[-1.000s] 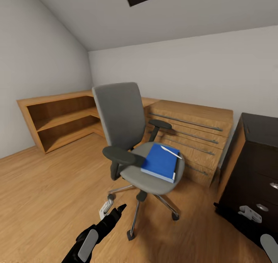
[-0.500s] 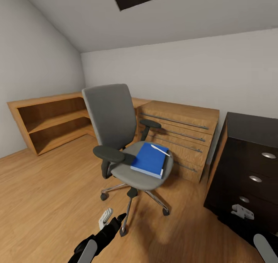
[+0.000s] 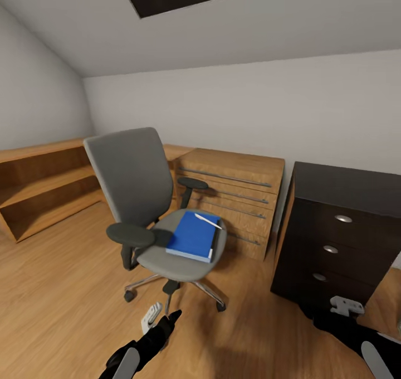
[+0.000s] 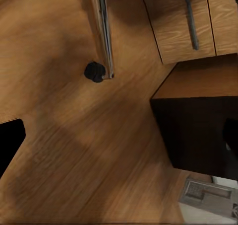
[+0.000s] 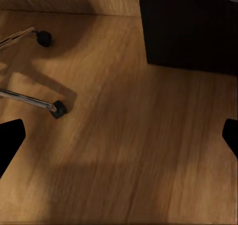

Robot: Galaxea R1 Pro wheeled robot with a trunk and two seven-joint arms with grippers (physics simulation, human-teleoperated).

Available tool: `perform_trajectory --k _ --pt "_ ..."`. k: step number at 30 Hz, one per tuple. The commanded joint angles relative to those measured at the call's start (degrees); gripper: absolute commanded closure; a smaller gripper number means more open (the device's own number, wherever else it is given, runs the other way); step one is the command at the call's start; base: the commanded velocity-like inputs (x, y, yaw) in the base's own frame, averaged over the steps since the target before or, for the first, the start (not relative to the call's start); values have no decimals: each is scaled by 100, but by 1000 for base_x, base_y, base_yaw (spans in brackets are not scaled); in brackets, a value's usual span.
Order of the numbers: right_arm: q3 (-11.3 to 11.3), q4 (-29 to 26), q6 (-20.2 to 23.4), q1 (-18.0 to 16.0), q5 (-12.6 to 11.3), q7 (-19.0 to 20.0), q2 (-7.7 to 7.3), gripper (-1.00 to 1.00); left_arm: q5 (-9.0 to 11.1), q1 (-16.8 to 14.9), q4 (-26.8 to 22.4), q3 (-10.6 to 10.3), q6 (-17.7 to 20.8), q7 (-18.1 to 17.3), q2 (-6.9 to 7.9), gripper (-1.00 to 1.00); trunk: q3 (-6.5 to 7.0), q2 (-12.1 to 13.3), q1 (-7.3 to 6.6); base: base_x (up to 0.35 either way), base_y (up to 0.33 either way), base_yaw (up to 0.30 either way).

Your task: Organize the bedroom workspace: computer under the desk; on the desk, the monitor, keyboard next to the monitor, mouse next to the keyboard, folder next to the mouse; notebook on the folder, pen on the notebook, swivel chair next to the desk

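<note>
Resting on the swivel chair (image 3: 142, 200), folder (image 3: 193, 237) lies beyond left end effector (image 3: 157, 316).

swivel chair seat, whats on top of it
A blue folder lies flat on the swivel chair seat, with a white pen across its far corner. No notebook lies between them.

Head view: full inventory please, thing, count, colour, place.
swivel chair: 1, grey with black armrests, chrome base, on the wood floor, centre-left
folder: 1, bright blue, flat on the chair seat
pen: 1, white, lying on the folder
desk drawer unit: 1, glossy black, round silver knobs, at right
dresser: 1, light wood, against the wall behind the chair
shelf: 1, light wood, open, at left
left hand: 1, bottom centre-left
right hand: 1, bottom right
</note>
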Motion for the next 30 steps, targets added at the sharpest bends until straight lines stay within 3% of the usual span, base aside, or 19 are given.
perform_trajectory --k 1,2,4,5,7,9,15,20,30 --pt "-3 -9 43 -4 2 11 1 -100 36 -1 -8 36 57 7 -8 -100 13 39 -24 0 0 -256" --pt "4 -25 74 -1 25 10 1 -100 26 -1 -11 -125 53 142 -13 -100 31 79 -46 0 0 -273" --pt "5 -29 78 -1 27 10 0 -100 26 -2 -12 -205 52 185 -13 -100 67 159 -90 0 0 -277" --pt "6 -70 77 2 33 9 -1 -100 37 -4 -17 -384 48 292 -14 -100 85 199 -112 0 0 -283" --pt "4 -119 80 4 35 9 -2 -100 44 -4 -18 -480 48 347 -16 -100 120 280 -156 0 0 -284" --pt "0 -311 93 37 44 9 -11 -100 60 -10 -61 -799 48 481 -21 -100 156 360 -199 0 0 -287" --pt "-22 -599 251 118 48 9 -36 -100 85 -15 -215 -1372 47 606 -35 -100 264 601 -331 0 0 -290" --pt "-44 -753 347 138 52 9 -41 -100 95 -16 -261 -1611 50 581 -51 -100 354 801 -441 0 0 -281" --pt "-68 -1014 313 140 53 -5 -47 -100 97 -16 -314 -1654 106 510 -64 -100 533 1202 -661 0 0 -287"
